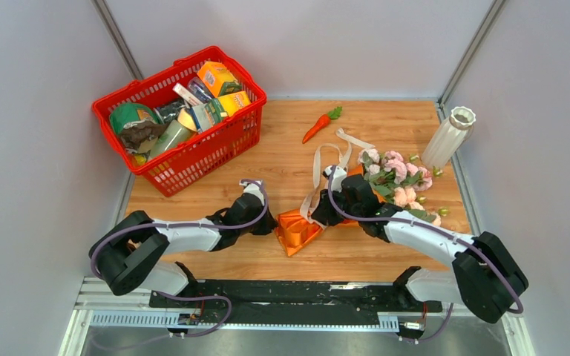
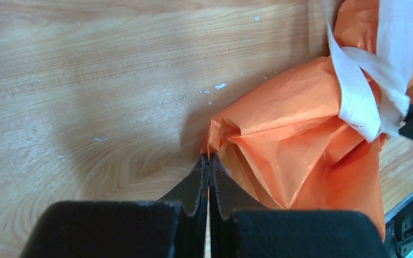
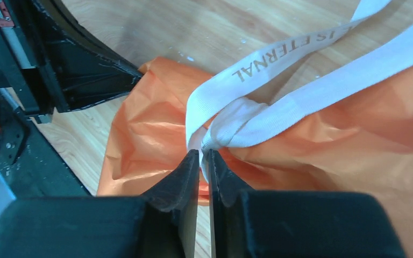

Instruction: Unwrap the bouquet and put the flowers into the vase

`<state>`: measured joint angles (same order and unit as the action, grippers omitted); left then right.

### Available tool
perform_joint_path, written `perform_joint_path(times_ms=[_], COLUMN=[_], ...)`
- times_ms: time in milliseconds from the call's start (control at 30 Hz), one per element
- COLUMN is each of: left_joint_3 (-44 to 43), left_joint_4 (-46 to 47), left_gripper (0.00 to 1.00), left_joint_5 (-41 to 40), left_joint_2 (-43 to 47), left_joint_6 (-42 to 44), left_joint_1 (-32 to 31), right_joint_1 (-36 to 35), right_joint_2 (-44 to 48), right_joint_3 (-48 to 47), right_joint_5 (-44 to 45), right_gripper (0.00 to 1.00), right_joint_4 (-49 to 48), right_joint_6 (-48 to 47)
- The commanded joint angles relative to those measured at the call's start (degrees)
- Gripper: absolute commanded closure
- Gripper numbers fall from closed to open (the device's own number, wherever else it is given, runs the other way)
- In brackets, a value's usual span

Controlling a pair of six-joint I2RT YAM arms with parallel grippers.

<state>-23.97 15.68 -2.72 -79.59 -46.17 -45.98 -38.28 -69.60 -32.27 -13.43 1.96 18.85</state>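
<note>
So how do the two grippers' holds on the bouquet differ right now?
The left gripper pinches an edge of the orange wrapping paper; the right gripper sits at the cream ribbon, right by its knot. The left gripper's jaws are pressed together; the right gripper's leave a thin slit, apparently with ribbon in it. Both work the same bouquet, low over the table.

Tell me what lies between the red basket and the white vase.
A toy carrot lies between the red basket and the vase, with cream ribbon ends beside it; the top external view shows this.
</note>
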Motion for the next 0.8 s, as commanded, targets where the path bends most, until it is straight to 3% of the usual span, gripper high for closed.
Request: perform_joint_path(times_ms=[0, 100, 367, 667, 767], left_joint_3=[0.41, 0.59, 0.85, 0.59, 0.76], left_joint_4=[-0.13, 0.75, 0.14, -0.48, -0.57], left_gripper=[1.0, 1.0, 1.0, 1.0, 1.0], left_joint_5=[-0.53, 0.35, 0.17, -0.44, -0.44], left_joint_2=[-1.53, -2.06, -1.18, -1.0, -1.18], left_joint_6=[-0.58, -1.11, -1.2, -1.29, -1.55], left_joint_1=[0.1, -0.08, -0.34, -0.43, -0.43], right_joint_1=[0.49, 1.1, 1.81, 1.9, 2.86], right_joint_2=[-2.72, -3.61, -1.94, -5.63, -5.89], right_joint_3=[0.89, 1.77, 1.77, 1.42, 0.72], right_joint_5=[-7.31, -7.49, -3.98, -7.57, -9.41], right_gripper=[0.81, 0.73, 0.65, 0.67, 0.72], right_joint_4=[-6.35, -7.14, -4.16, -3.62, -4.59], right_joint_6=[0.13, 1.27, 1.98, 0.66, 0.57])
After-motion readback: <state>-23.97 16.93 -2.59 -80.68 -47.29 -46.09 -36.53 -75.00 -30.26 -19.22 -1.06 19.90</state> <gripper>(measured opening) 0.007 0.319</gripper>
